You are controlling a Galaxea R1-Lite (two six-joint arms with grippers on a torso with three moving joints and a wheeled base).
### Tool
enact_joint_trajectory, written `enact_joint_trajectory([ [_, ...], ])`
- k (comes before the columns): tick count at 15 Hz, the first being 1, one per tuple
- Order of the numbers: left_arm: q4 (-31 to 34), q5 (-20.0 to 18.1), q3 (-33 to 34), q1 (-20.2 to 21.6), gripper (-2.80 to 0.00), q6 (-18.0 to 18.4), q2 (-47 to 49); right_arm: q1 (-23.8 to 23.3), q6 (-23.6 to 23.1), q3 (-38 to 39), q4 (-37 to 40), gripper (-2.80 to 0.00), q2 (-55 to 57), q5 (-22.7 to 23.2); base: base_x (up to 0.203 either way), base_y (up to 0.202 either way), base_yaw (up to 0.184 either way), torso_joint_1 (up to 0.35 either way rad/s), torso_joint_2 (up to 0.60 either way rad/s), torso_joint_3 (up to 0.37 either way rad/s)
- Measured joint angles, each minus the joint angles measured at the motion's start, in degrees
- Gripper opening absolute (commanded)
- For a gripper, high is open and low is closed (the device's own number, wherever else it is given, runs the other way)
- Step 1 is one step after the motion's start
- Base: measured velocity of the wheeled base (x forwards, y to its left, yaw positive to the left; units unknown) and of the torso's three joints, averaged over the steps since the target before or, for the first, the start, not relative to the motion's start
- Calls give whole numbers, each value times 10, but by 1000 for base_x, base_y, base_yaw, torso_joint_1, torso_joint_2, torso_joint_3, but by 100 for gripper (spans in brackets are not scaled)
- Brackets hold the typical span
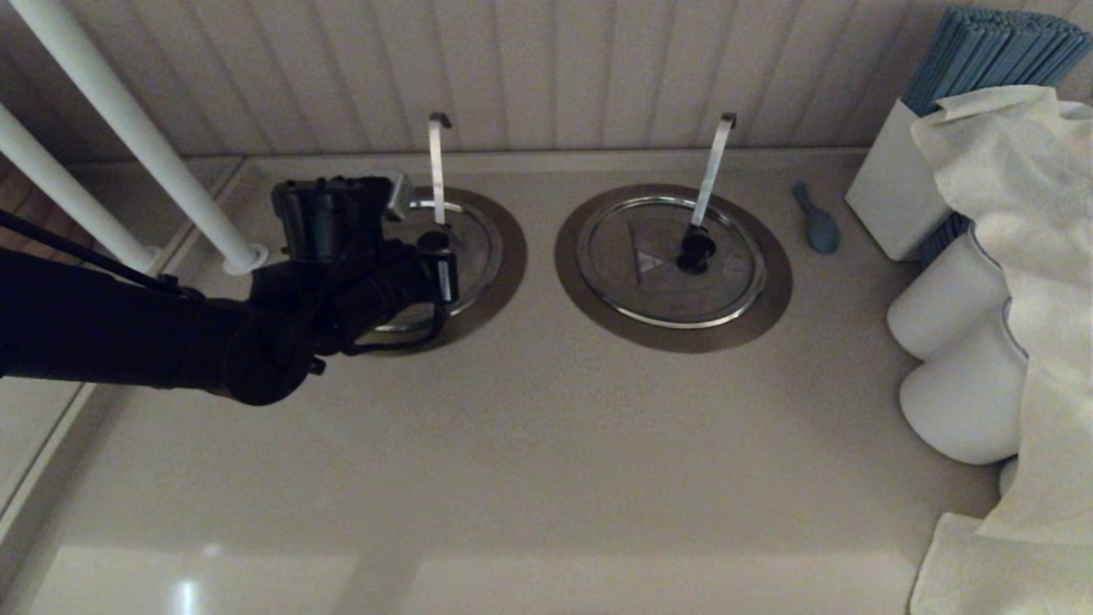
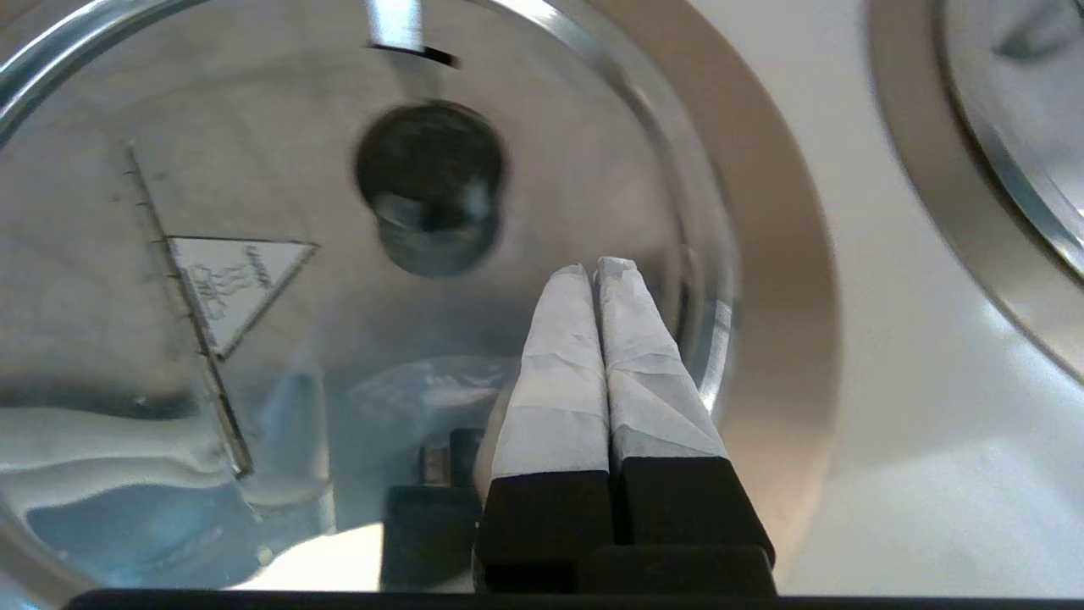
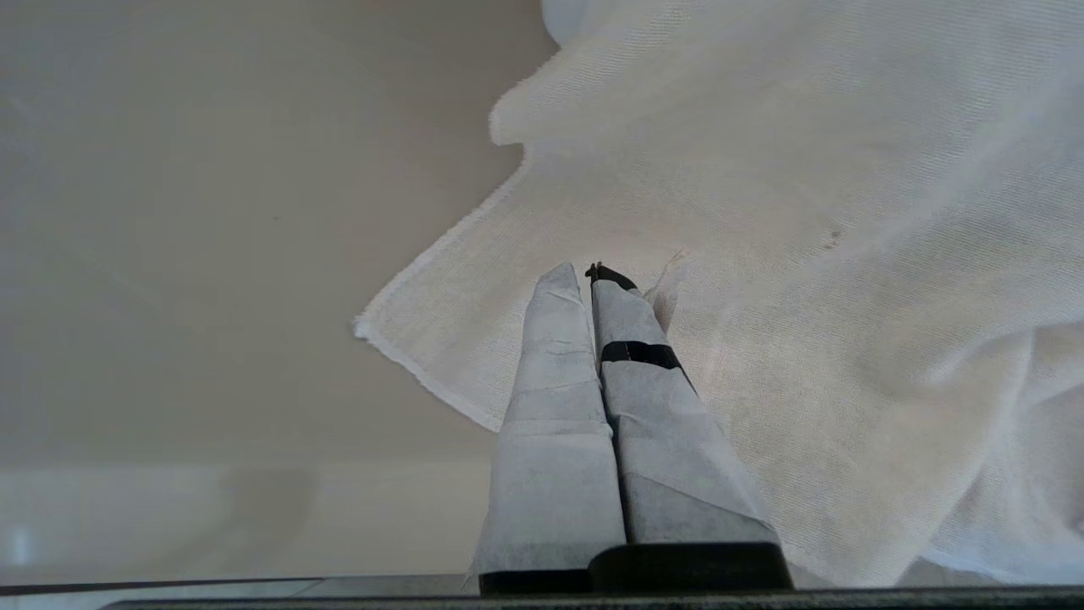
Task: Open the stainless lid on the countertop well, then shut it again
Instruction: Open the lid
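Head view: my left gripper [image 1: 435, 256] hangs over the stainless lid [image 1: 474, 248], seated flat in the countertop well [image 1: 508, 256], left of centre.

Left wrist view: fingers pressed together, empty, tips just below the lid's black knob [image 2: 429, 182] (triangular mark at left).

Right wrist view: my right gripper [image 3: 590, 275], fingers together, hangs over a white cloth [image 3: 804, 254].

Appearing to be a food-service counter: beige countertop [image 1: 529, 444] bearing two round lidded wells [image 1: 504, 256] [image 1: 773, 295] with ladle handles [image 1: 437, 166] [image 1: 713, 171] protruding, white cloth [image 1: 1016, 213] and stacked white containers [image 1: 956, 359] lying alongside, panelled wall [image 1: 555, 77] running behind.
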Motion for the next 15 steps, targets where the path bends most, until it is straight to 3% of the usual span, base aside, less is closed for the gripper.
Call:
enact_joint_trajectory([
  [4,-1,4,-7,3,-280,-10,3,0,0,0,0,-280,0,0,0,0,0,0,0,0],
  [5,-1,4,-7,4,0,-10,-2,0,0,0,0,-280,0,0,0,0,0,0,0,0],
  [10,-4,25,-5,-3,0,-9,-13,0,0,0,0,-280,0,0,0,0,0,0,0,0],
  [15,-113,55,-25,7,0,-5,49,0,0,0,0,-280,0,0,0,0,0,0,0,0],
])
